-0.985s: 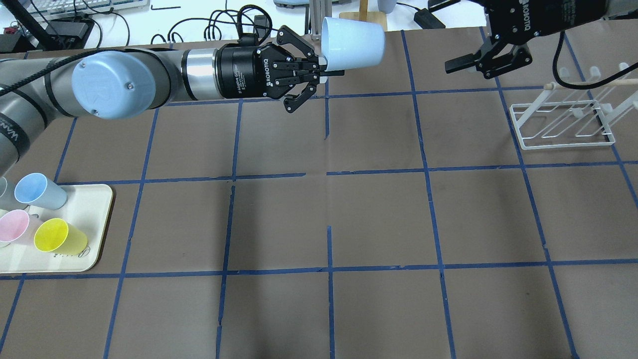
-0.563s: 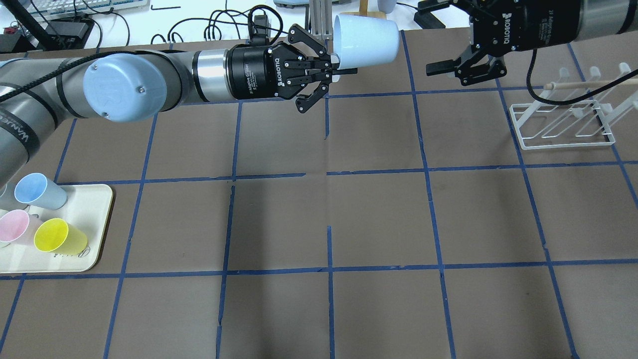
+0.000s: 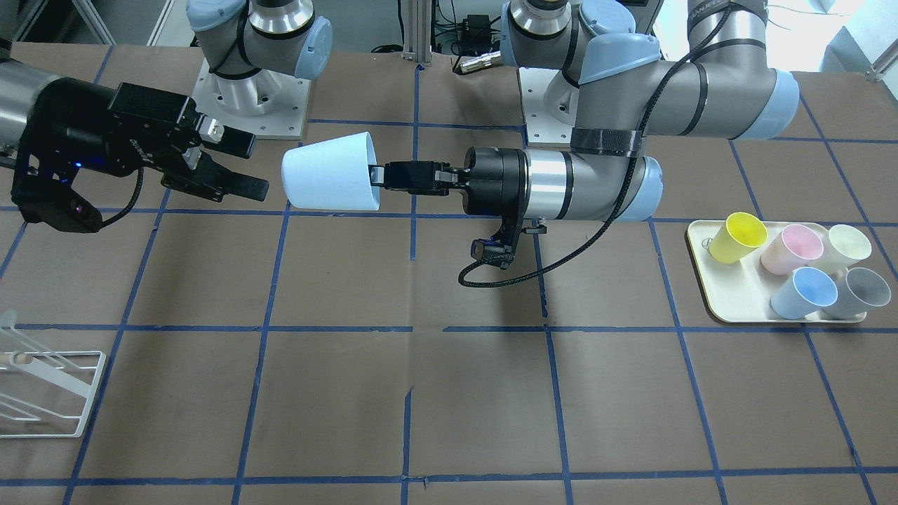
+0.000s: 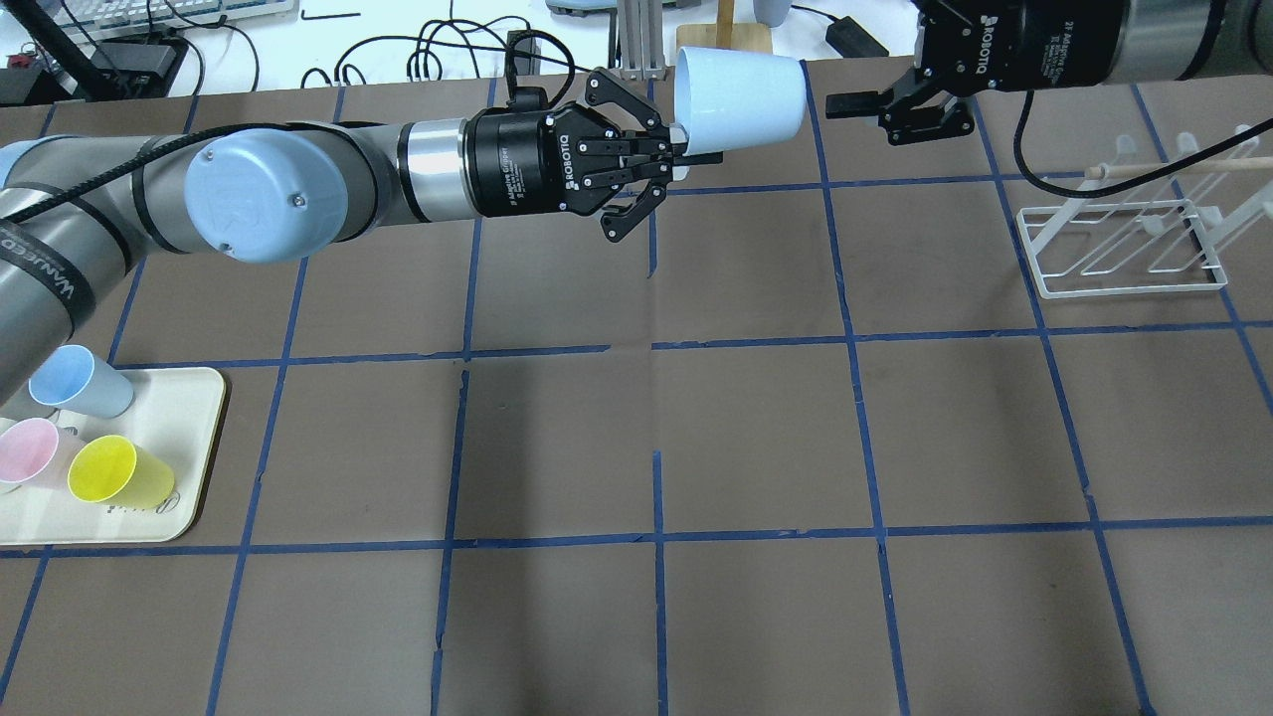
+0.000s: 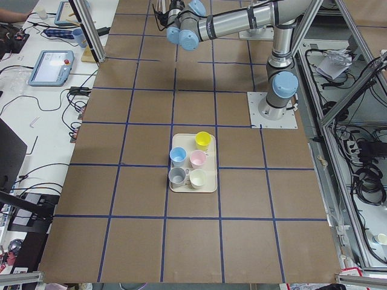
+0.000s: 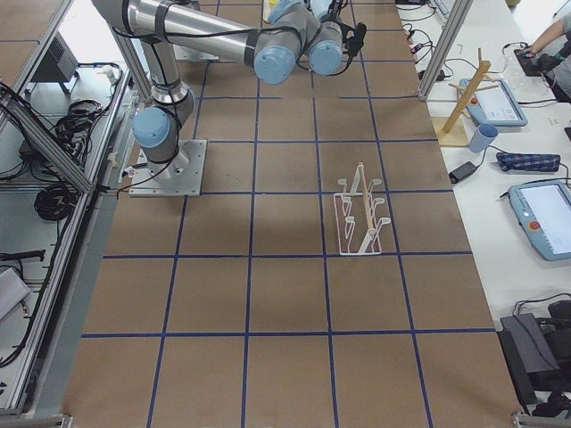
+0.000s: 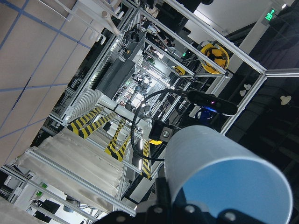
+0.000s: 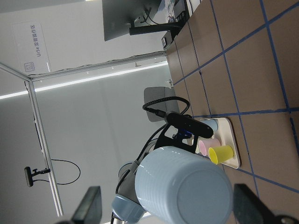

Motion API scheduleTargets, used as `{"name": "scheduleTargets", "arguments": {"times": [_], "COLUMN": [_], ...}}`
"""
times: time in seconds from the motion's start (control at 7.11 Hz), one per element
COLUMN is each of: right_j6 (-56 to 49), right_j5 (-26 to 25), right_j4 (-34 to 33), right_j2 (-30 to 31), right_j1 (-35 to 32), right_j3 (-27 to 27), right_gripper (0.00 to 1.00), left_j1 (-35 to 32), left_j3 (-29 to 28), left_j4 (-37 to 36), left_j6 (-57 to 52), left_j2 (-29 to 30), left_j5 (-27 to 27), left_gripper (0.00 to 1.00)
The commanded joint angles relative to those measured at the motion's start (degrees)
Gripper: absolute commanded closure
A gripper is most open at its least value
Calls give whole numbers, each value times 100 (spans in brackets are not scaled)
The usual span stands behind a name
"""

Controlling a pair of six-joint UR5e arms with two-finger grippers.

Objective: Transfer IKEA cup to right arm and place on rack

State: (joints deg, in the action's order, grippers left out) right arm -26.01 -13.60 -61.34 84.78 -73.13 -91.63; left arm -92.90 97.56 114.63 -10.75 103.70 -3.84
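The left gripper [image 4: 681, 151] pinches the rim of the IKEA cup [image 4: 741, 91], with its fingers closed tight on it. The cup lies on its side up in the air, and its bottom points at the right gripper [image 4: 863, 114]. That gripper has its fingers spread wide and holds nothing. It is near the cup but not touching it. So the hand-over is not done yet. The right arm [image 4: 1074, 40] must take the cup, the left gripper must let go, and then the cup goes on the rack [image 4: 1134, 290]
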Motion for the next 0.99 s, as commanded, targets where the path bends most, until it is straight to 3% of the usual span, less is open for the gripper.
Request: {"name": "scheduleTargets", "arguments": {"times": [0.0,0.84], "right_j6": [-141,34], "right_j5": [-11,15], "right_j4": [-1,35], "right_j2": [-40,-164], "right_j1": [-18,-351], "right_j3": [-231,-338], "right_gripper": [0,0], "left_j1": [0,0], "left_j3": [17,17], "left_j4": [-19,-28], "left_j6": [-6,-15], "left_j2": [10,71], "left_j5": [-3,-3], "left_gripper": [100,100]}}
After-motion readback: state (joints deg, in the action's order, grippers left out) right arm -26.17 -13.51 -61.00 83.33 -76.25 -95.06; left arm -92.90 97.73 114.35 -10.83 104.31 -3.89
